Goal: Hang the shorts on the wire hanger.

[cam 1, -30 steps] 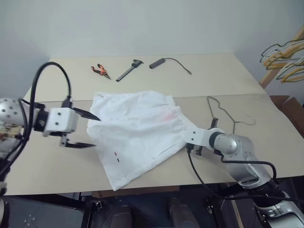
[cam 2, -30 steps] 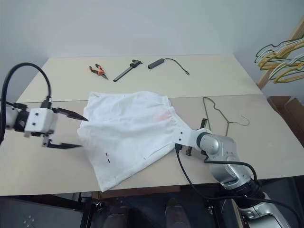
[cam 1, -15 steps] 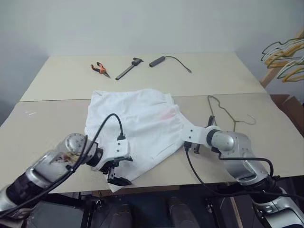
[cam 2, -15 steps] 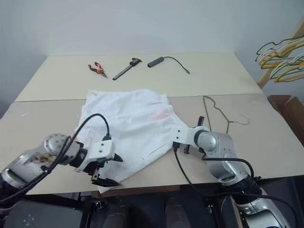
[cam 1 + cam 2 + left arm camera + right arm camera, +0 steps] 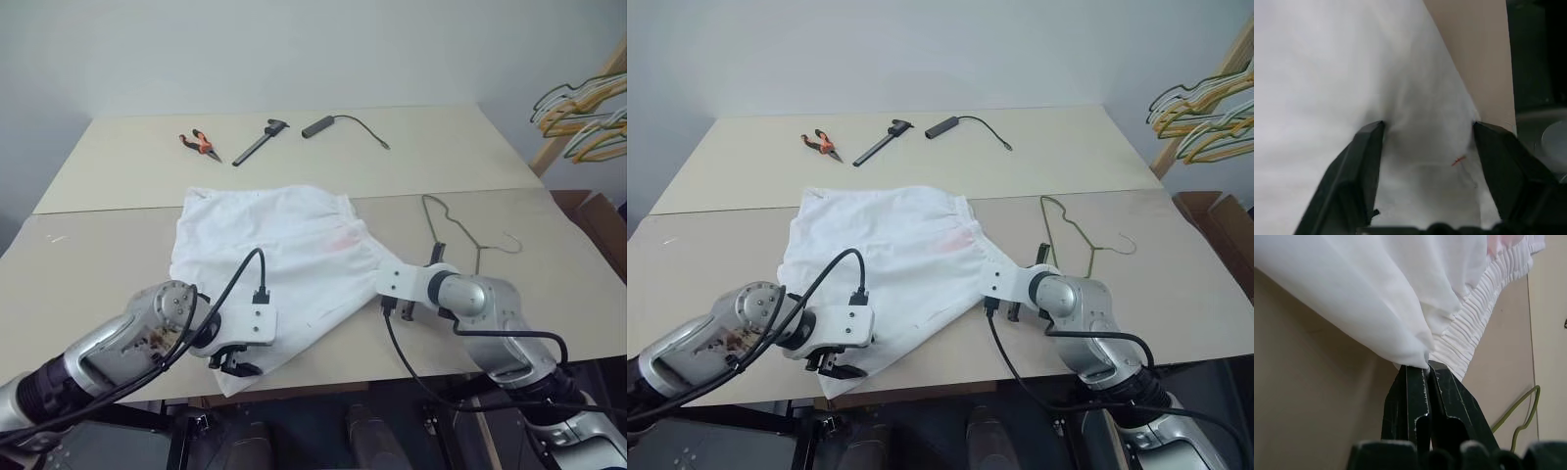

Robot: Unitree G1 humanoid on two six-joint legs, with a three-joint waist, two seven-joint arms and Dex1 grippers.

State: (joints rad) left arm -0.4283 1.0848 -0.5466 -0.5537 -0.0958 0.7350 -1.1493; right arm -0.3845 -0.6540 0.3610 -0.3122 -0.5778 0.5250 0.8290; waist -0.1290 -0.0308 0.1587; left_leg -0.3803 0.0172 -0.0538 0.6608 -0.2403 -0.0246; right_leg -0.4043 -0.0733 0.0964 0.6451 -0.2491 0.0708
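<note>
Across the tan bench [image 5: 118, 245] I see the white shorts [image 5: 284, 255] spread flat, my right hand [image 5: 1426, 369] pinching their gathered waistband beside the wire hanger [image 5: 456, 227], my left hand [image 5: 1425, 142] half-open over the hem.

The shorts [image 5: 887, 259] lie spread on the table [image 5: 715, 255]. The left gripper [image 5: 836, 365] sits over their near hem corner, fingers apart, cloth beneath them. The right gripper [image 5: 988, 290] meets the waistband's edge. Just beyond it lies the wire hanger [image 5: 1073, 233], flat and apart from the cloth.
</note>
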